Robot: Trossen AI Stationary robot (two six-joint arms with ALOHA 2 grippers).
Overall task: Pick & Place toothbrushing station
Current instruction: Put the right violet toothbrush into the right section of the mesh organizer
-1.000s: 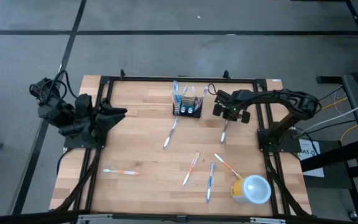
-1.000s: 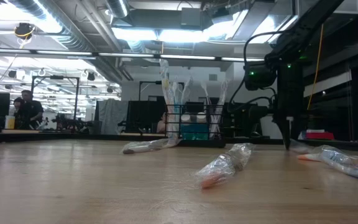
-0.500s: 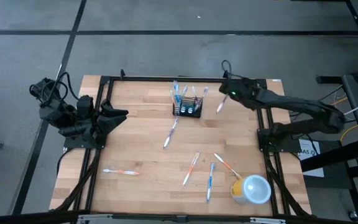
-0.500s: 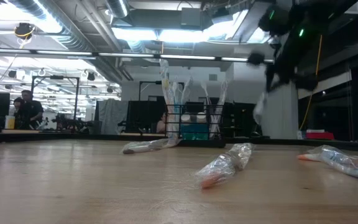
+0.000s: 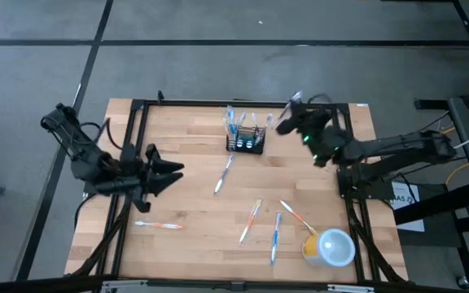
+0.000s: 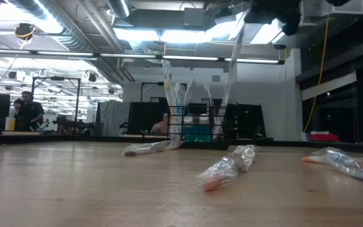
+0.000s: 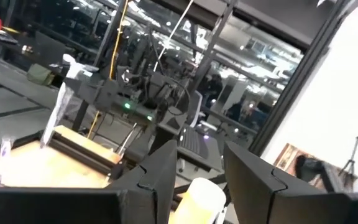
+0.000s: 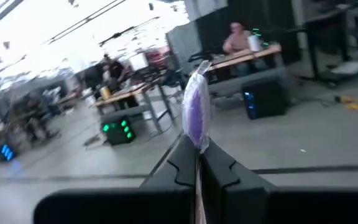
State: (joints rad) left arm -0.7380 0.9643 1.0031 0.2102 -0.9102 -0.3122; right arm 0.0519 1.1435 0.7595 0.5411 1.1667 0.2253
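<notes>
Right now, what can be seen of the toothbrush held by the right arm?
The wrapped toothbrush is a slim brush sealed in a clear, crinkly sleeve, with a purple head showing through the wrap in the right wrist view. The right tool is shut on its lower part, and nothing else touches it. It hangs high off the table, just right of the black mesh holder, tilted in the low view, its free end uppermost in the wrist view.

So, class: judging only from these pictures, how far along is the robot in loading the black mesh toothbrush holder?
Done: a few wrapped toothbrushes already stand in the black mesh holder. In hand: the right gripper is shut on a wrapped toothbrush, raised beside the holder. Left: five toothbrushes lie loose on the table, such as the one nearest the holder and one at the left edge. The left gripper hovers open and empty.
</notes>
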